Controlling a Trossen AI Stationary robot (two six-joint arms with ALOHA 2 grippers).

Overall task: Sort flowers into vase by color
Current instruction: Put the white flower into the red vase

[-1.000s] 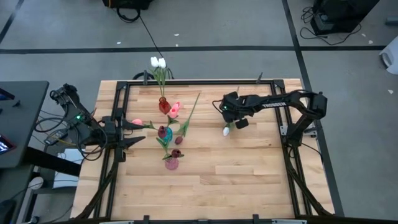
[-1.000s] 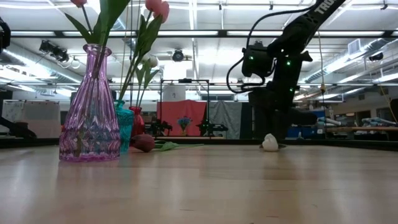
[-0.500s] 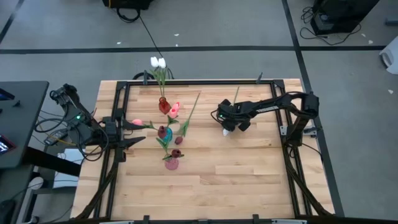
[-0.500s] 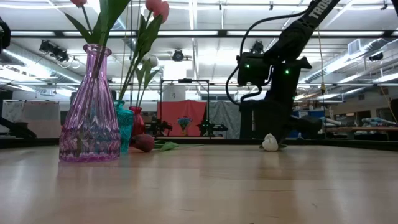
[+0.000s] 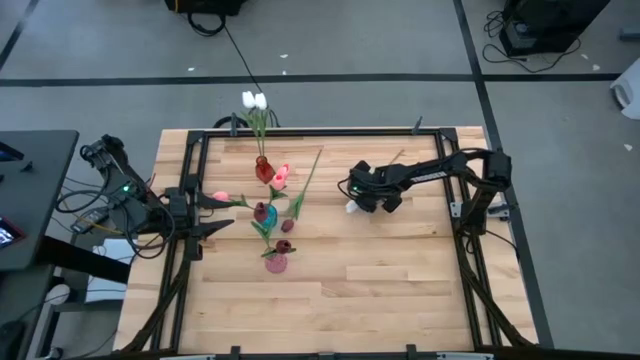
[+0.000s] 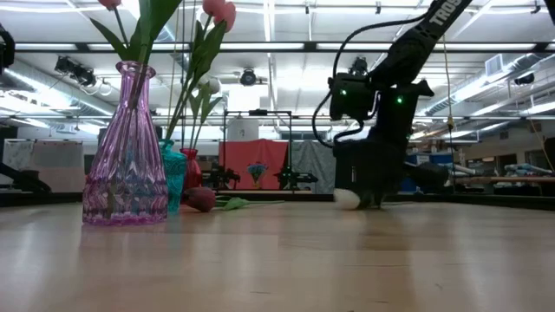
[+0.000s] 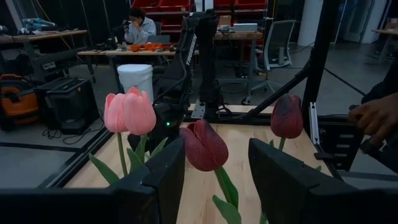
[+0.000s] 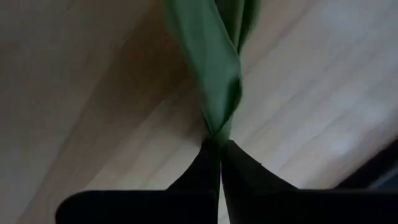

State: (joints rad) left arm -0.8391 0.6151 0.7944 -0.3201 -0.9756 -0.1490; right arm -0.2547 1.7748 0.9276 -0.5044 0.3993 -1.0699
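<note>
Jaws of R gripper point(image 8: 219, 155) have just closed, pinching the green leaf/stem point(image 8: 214, 74) of the white tulip point(image 5: 351, 207), which lies on the wooden table point(image 5: 400, 290). Tulip head has shifted vs. a moment ago; it now sits just beside the jaws, toward the vases. Grasp looks made; next: lift, carry to the white-tulip vase point(image 5: 262, 168). L gripper point(image 7: 214, 186) waits, jaws apart, dark red tulip point(image 7: 203, 146) ahead between them.

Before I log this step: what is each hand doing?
Left hand: open, holding nothing.
Right hand: shut on the white tulip by its green stem.
</note>
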